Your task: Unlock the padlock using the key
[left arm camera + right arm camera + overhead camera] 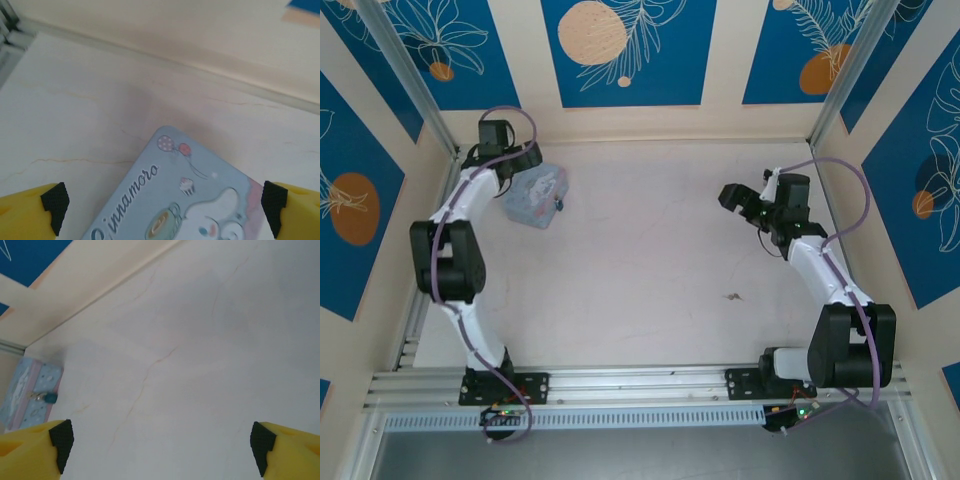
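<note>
Retrieval of the key (732,296) looks like the step in hand. It lies as a dark sliver on the bare desk (640,240), on the right side, between the right arm's base and the right pincer (732,195), and well apart from both. That pincer stands wide with nothing between its pads. Its wrist camera looks across the desk towards the patterned tin (27,390), not down at the key. The padlock (50,397), a small teal body, sits against the tin's side, towards the far left of the desk. The left pincer (162,215) hovers over the tin's lid, also wide. Its right pad is clear of the tin's edge, though it looks close.

To do this well, the right arm should turn towards its own base, point straight down over the key and set its pads across the thin metal, since a flat sliver on a smooth top slips easily. Close slowly, leaving the blade sticking out. The left pincer should steady the tin so the padlock does not shift.
</note>
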Robot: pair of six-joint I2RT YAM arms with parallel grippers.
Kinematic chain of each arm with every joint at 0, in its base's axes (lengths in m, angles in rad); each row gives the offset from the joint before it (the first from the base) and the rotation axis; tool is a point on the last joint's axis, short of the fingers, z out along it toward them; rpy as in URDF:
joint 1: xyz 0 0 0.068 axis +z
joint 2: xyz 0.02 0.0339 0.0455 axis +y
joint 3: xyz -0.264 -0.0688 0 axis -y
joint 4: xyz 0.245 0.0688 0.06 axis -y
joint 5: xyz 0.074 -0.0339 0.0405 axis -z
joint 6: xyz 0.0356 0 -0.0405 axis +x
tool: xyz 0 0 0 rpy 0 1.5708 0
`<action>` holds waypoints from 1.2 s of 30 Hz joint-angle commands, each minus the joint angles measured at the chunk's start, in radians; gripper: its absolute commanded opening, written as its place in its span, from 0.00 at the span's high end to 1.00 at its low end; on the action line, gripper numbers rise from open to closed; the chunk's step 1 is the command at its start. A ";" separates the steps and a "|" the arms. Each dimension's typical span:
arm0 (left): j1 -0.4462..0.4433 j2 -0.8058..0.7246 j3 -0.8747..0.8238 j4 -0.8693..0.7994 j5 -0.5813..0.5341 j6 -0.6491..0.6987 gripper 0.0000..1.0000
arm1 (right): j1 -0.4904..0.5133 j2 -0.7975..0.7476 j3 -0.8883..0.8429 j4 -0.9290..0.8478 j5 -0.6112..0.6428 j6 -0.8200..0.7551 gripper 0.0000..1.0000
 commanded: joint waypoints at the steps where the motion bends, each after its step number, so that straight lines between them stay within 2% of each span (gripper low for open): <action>1: 0.023 0.118 0.139 -0.213 0.018 -0.037 0.00 | 0.027 -0.027 -0.002 -0.106 -0.086 0.071 0.08; 6: 0.027 0.279 0.338 -0.316 0.074 -0.027 0.00 | 0.059 -0.053 -0.033 -0.116 -0.115 0.129 0.08; 10: 0.018 0.380 0.475 -0.403 0.228 -0.006 0.00 | 0.080 -0.064 -0.036 -0.139 -0.100 0.145 0.08; 14: -0.029 0.375 0.462 -0.382 0.377 -0.005 0.00 | 0.086 -0.072 -0.037 -0.163 -0.073 0.148 0.08; 16: -0.071 0.361 0.441 -0.374 0.414 -0.012 0.00 | 0.088 -0.075 -0.041 -0.171 -0.066 0.149 0.08; 22: -0.284 0.220 0.199 -0.172 0.493 -0.111 0.00 | 0.086 -0.085 -0.064 -0.177 -0.062 0.155 0.07; 25: -0.425 0.171 0.155 -0.109 0.481 -0.164 0.00 | 0.082 -0.089 -0.071 -0.198 -0.046 0.154 0.07; 27: -0.492 0.132 0.143 -0.108 0.405 -0.184 0.00 | 0.079 -0.089 -0.075 -0.208 -0.035 0.149 0.07; 31: -0.508 -0.026 -0.037 -0.026 0.227 -0.318 0.00 | 0.066 -0.048 -0.043 -0.220 -0.040 0.128 0.06; 33: -0.507 -0.118 -0.136 0.004 0.189 -0.346 0.00 | 0.062 -0.003 -0.004 -0.227 -0.034 0.111 0.06; 36: -0.511 -0.232 -0.263 0.008 0.191 -0.368 0.00 | 0.052 0.088 0.072 -0.239 -0.011 0.088 0.06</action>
